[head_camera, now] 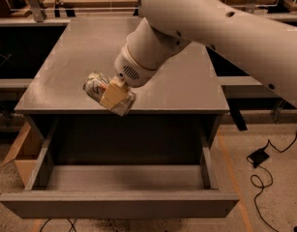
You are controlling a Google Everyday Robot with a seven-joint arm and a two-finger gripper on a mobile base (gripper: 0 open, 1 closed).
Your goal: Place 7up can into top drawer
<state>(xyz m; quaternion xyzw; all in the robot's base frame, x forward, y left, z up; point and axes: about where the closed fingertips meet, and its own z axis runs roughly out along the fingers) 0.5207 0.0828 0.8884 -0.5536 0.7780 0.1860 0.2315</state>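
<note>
My gripper [111, 94] is shut on the 7up can [96, 85], a silver can with a whitish label, held on its side in the air over the front edge of the grey cabinet top [75, 57]. One tan finger [113, 95] lies across the can. The top drawer [119, 178] is pulled out wide below, and its inside shows no objects. The can hangs just behind and above the drawer's back part. My big white arm [211, 23] comes in from the upper right and hides the back right of the cabinet top.
A cardboard box [20, 151] stands on the floor left of the drawer. A black cable and plug [258, 156] lie on the floor to the right. Shelving and table legs stand behind the cabinet.
</note>
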